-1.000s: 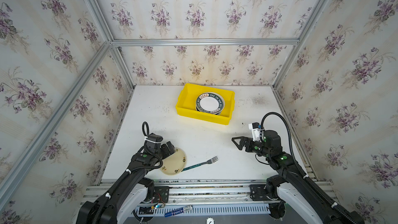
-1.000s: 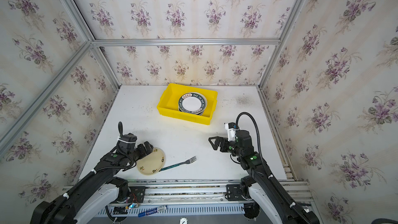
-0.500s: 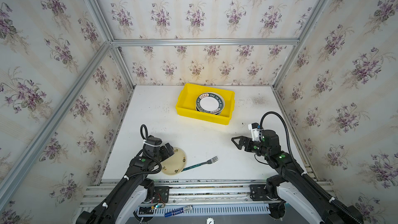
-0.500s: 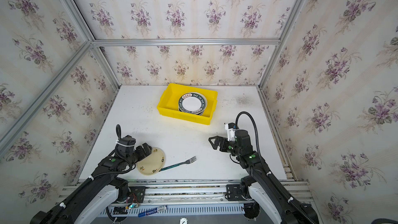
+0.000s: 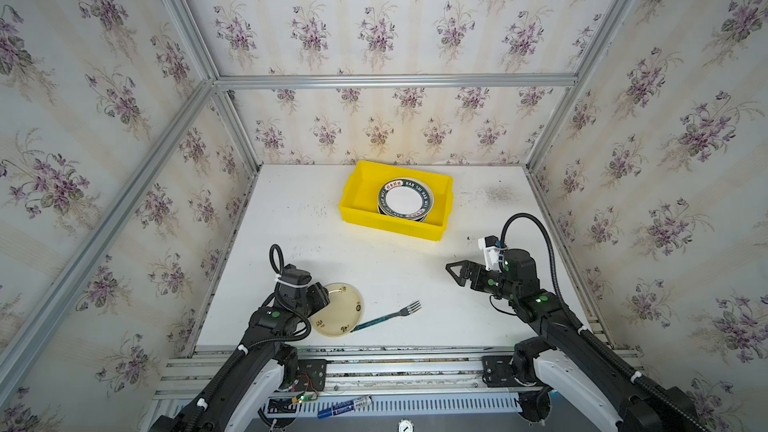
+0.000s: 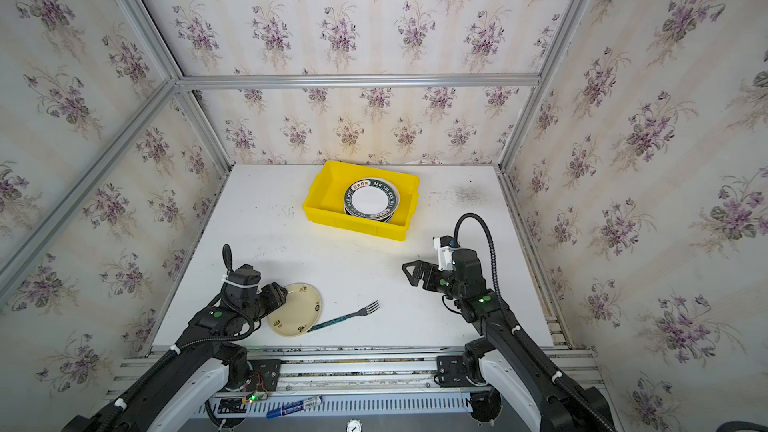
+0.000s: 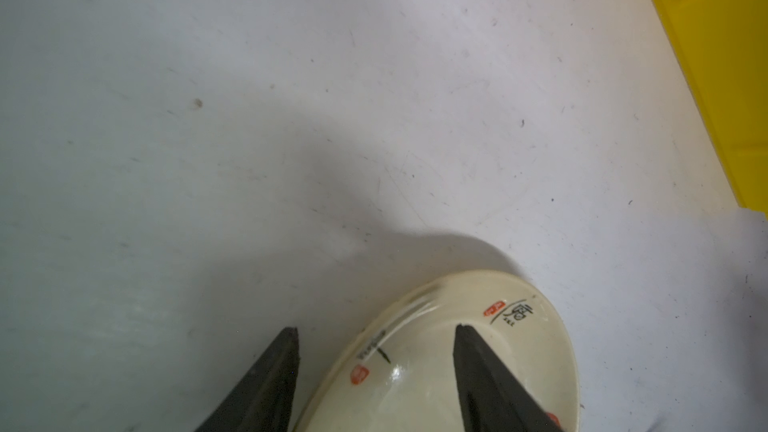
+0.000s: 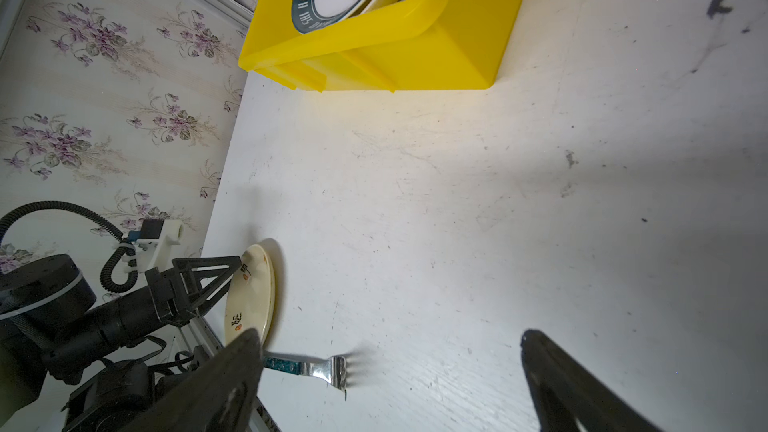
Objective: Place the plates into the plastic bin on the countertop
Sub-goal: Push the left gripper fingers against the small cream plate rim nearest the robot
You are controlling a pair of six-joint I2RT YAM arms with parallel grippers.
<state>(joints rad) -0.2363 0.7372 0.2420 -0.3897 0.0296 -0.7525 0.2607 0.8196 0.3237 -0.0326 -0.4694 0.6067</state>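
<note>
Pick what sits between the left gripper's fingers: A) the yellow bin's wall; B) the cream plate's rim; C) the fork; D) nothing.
B: the left wrist view shows the left gripper straddling the rim of the cream plate, one finger outside it, one over its inside.

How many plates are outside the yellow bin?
1: the cream plate, near left on the countertop, its rim between the jaws of the left gripper. None seems hidden.

The cream plate (image 7: 415,371) looks glossy, like glazed ceramic. The yellow bin (image 8: 415,56) is smooth plastic; the white countertop (image 8: 457,201) is matt and scratched.
</note>
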